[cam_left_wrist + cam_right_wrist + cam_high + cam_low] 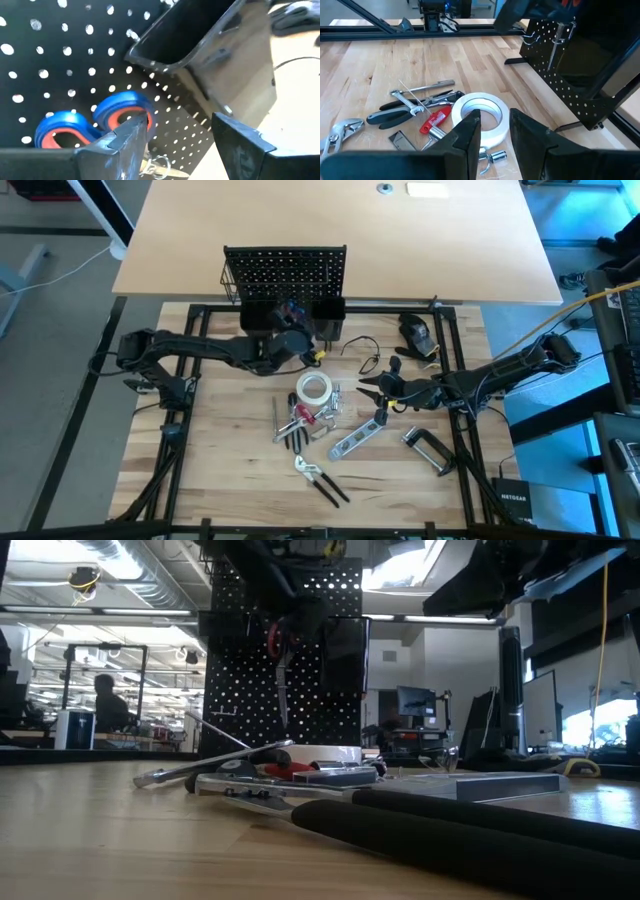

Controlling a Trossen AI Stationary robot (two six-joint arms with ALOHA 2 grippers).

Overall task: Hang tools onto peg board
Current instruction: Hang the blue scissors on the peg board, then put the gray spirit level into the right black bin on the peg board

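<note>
From above, the left gripper point(300, 340) is reaching to the peg board point(285, 275) at twelve o'clock, its fingers spread and empty; tools are lying at the table's centre, including a white tape roll point(313, 388). The low view is showing scissors point(277, 660) hanging on the board. The right gripper point(495, 132), partly parted and holding nothing, is hovering at three o'clock of the pile.
</note>
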